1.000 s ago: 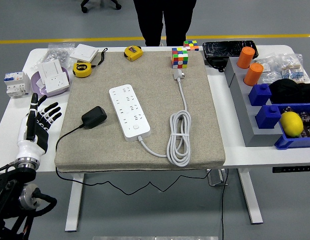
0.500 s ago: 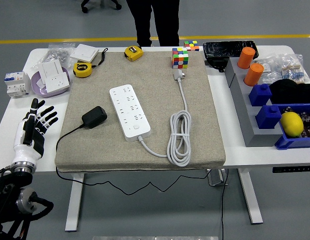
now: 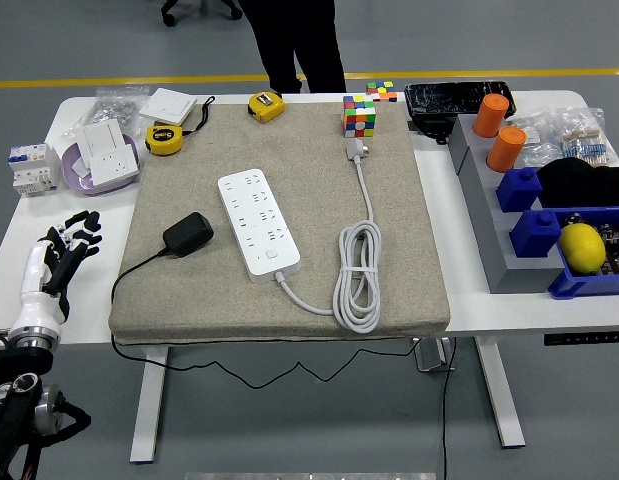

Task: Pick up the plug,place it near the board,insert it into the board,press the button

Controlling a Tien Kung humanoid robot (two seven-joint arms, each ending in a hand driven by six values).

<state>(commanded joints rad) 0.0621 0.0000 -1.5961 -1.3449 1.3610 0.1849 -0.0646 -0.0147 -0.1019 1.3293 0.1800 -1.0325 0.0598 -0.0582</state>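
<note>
Black plug (image 3: 187,233) on mat, left hand (image 3: 55,262) empty, fingers spread

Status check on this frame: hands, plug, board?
Left hand open, empty, at table's left edge. Right hand out of view. Black plug untouched on mat, left of white board. Nothing in the way.

Black plug (image 3: 187,234), cord trailing left (unplugged), lying flat on the mat just left of white power strip (image 3: 258,222), angled, round button (image 3: 273,255) near its lower end.

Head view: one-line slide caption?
Left hand open at the table's left edge; black plug lies ungrasped on the mat beside the white power strip.
</note>
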